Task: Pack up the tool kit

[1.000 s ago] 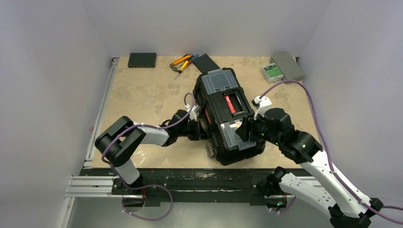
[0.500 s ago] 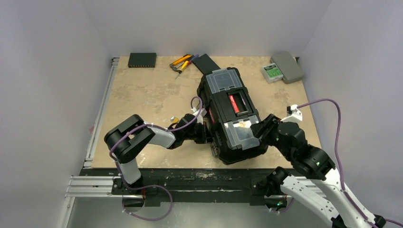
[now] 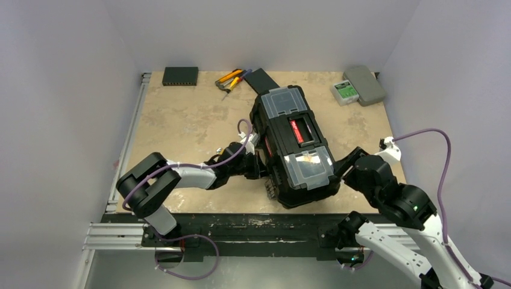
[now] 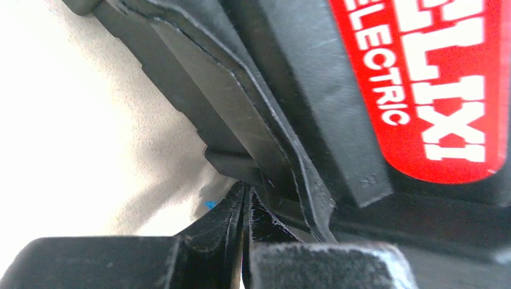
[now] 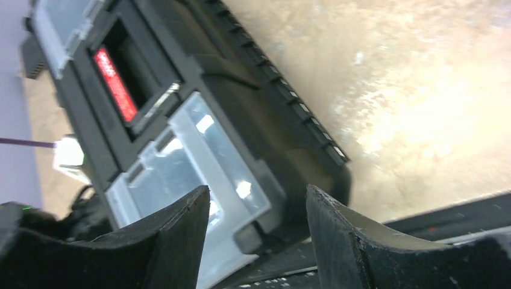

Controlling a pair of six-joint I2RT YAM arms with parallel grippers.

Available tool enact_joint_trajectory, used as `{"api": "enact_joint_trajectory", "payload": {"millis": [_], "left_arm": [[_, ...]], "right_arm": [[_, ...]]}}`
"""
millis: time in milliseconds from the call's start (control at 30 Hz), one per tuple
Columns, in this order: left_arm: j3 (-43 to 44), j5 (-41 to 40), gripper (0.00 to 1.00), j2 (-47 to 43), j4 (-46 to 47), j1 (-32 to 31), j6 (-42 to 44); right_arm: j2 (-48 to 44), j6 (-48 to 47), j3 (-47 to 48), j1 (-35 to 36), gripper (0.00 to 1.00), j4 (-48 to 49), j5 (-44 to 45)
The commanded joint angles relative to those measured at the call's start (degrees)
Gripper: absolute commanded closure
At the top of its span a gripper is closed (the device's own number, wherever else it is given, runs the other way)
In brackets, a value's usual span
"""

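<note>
Big black toolbox (image 3: pixel 278 146) lying slanted in the middle of the worktop (image 3: pixel 181 120), shut, with a red label (image 3: pixel 296 131) and two clear lids (image 3: pixel 308 167). Left gripper (image 4: pixel 243 208) pinched closed at its side edge. Right gripper (image 5: pixel 256 192) wide open, empty, nearby.

A flat black box (image 3: pixel 181 75) and a green-labelled grey case (image 3: pixel 344 91) lie far apart on the table (image 3: pixel 181 123).

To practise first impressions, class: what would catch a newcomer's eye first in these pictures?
The large black plastic toolbox with its red-labelled handle lies diagonally mid-table. The left gripper sits shut against its left side, and the right gripper hangs open by its near right corner. Yellow-handled tools lie loose at the far edge.
</note>
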Motion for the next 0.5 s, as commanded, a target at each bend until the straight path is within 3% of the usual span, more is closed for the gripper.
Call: {"api": "enact_joint_trajectory", "payload": {"millis": [0, 100, 333, 467], "left_arm": [[-0.53, -2.13, 1.0, -5.65, -0.43, -0.04, 3.29], [-0.93, -3.41, 1.0, -8.23, -2.85, -0.04, 4.37], [-1.32, -4.79, 1.0, -11.68, -8.12, 0.58, 6.14], [-3.08, -4.44, 1.0, -12.56, -8.17, 2.26, 5.38]], "right_arm": [[3.19, 6.02, 3.49, 0.17, 0.41, -15.41, 2.89], [5.32, 11.33, 1.95, 0.14, 0.41, -18.92, -0.75], [-0.92, 11.57, -7.96, 0.21, 0.41, -1.44, -11.97], [-0.78, 12.89, -9.69, 0.19, 0.41, 1.67, -11.27]]}}
